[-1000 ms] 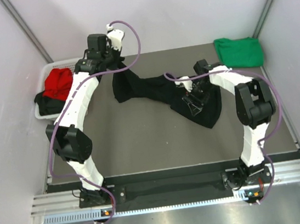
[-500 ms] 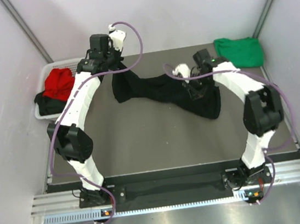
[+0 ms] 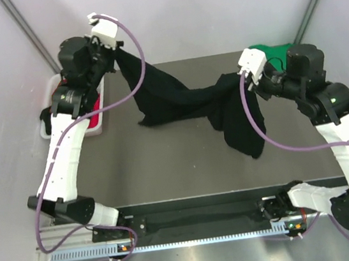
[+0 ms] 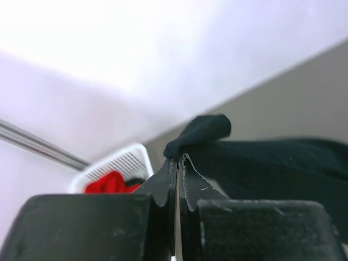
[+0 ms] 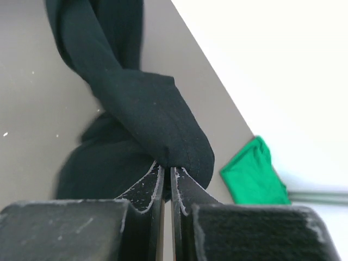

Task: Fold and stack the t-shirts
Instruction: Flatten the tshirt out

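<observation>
A large black t-shirt (image 3: 177,101) hangs stretched between my two grippers above the table. My left gripper (image 3: 115,53) is shut on one bunched edge of it at the back left, and in the left wrist view the closed tips (image 4: 178,159) pinch the black t-shirt (image 4: 272,163). The right gripper (image 3: 237,81) is shut on another bunch, from which a long fold droops to the table. In the right wrist view its tips (image 5: 167,168) clamp the black t-shirt (image 5: 141,103). A green t-shirt (image 3: 272,49) lies at the back right, and a red t-shirt (image 3: 97,110) lies in the basket.
A white lattice basket (image 3: 47,128) stands at the left table edge, mostly hidden by my left arm, and shows as the basket (image 4: 128,162) holding the red t-shirt (image 4: 111,183) in the left wrist view. The green t-shirt (image 5: 253,174) lies beside the right wall. Walls enclose three sides.
The right gripper closed on the black t-shirt. Both arms then rose and moved apart, lifting the t-shirt off the table and stretching it between them.
</observation>
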Tool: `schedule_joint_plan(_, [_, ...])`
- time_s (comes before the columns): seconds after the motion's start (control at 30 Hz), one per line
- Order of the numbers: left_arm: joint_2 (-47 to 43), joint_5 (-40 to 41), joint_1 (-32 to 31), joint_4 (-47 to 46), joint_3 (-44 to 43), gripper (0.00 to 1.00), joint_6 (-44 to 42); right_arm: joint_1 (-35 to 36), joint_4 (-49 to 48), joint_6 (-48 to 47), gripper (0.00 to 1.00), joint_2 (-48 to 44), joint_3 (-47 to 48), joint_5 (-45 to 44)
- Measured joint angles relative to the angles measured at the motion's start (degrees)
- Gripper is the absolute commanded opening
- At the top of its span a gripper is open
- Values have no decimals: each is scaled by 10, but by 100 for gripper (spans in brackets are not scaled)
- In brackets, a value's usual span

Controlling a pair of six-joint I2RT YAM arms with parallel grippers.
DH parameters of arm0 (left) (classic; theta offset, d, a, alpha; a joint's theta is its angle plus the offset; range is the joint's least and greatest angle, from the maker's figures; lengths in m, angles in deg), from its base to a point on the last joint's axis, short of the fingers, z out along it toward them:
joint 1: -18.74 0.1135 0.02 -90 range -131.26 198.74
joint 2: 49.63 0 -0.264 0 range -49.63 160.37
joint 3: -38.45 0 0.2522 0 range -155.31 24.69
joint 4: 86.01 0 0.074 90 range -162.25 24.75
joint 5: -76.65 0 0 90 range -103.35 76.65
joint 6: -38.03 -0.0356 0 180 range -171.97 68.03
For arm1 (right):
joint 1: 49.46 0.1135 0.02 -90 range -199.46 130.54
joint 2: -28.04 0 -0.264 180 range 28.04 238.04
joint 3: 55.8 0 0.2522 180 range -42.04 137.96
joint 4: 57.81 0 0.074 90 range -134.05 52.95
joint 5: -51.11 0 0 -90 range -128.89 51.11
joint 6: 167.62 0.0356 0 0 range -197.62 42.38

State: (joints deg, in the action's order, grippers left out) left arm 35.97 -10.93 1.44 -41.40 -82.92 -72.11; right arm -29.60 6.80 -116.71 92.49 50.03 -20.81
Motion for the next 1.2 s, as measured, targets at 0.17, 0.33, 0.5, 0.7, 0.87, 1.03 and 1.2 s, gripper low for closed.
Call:
schedule_joint_plan(0.17, [-30,8,0,-31,-25,0,-13,2,-10,-3,0,-15,-41,-42])
schedule_joint_plan(0.33, [-12,29,0,-90,13,0,-48,-8,-89,-21,0,24,-108,-75])
schedule_joint_plan(0.5, [105,50,7,-159,45,0,-71,-29,-184,-10,50,200,-96,-113])
schedule_joint_plan(0.7, [261,88,12,-162,48,0,-67,-59,-184,48,50,431,75,-133])
schedule_joint_plan(0.87, [267,97,12,-162,68,0,-46,-88,-170,63,56,401,39,-103])
schedule_joint_plan(1.03, [257,95,12,-165,68,0,-35,-86,-165,81,57,429,55,-68])
schedule_joint_plan(1.2, [257,92,12,-164,68,0,-28,-84,-166,96,58,546,107,-55])
